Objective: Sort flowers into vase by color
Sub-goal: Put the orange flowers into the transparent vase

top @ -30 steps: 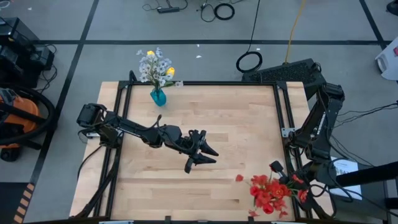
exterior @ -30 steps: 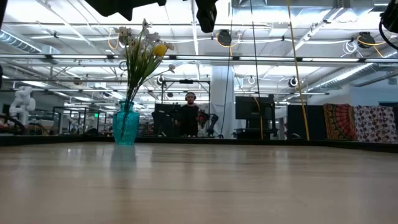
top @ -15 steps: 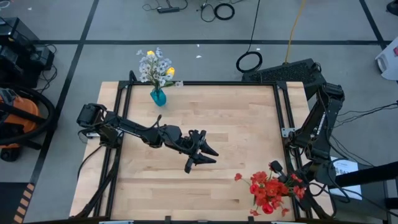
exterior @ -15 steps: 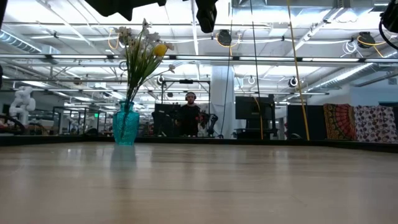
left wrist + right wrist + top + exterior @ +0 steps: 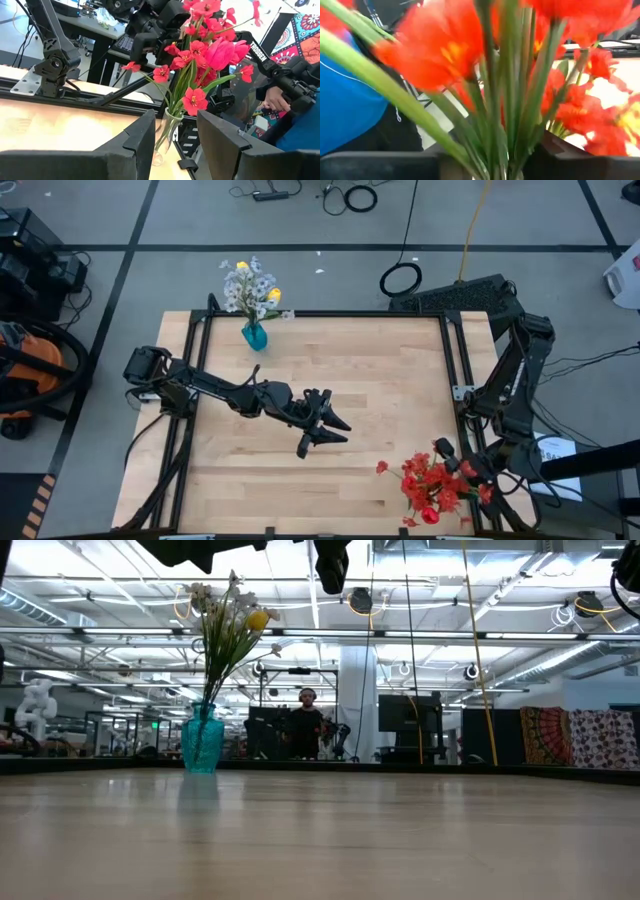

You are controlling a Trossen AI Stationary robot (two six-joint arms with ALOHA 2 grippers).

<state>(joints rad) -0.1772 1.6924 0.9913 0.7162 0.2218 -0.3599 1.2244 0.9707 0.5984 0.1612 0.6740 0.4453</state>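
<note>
Table (image 5: 380, 370): a pale wooden top edged by a dark frame, seen whole only from above.

Teal vase (image 5: 254, 336): stands upright near the table's far edge, left of centre. It holds white blossom sprigs (image 5: 248, 286) and yellow tulips (image 5: 273, 294). The stems rise well above its rim.

Red flowers (image 5: 432, 485): a bunch of red sprays with a red tulip, at the near right corner of the table. In the left wrist view their stems stand in a clear glass vase (image 5: 166, 134), whose base is partly hidden behind that arm's own fingers. From above, the blooms cover this vase completely.

Right gripper (image 5: 452, 462): sits at the red bunch, just beside the blooms. In its wrist view green stems (image 5: 510, 100) run down between its two dark fingers. The blossoms fill that view, and I cannot tell whether the fingers press the stems or stand clear of them.

Left gripper (image 5: 322, 425): hangs over the middle of the table, well apart from both bunches. Its fingers are spread apart with nothing between them.

Low view: shows the teal vase and its bouquet on the left. The red bunch is not visible there. Only dark arm parts are cut off at the top edge.

Person: a blue sleeve (image 5: 305, 137) and a hand (image 5: 275, 98) show beyond the table's right side. The rest of the person is cut off.
</note>
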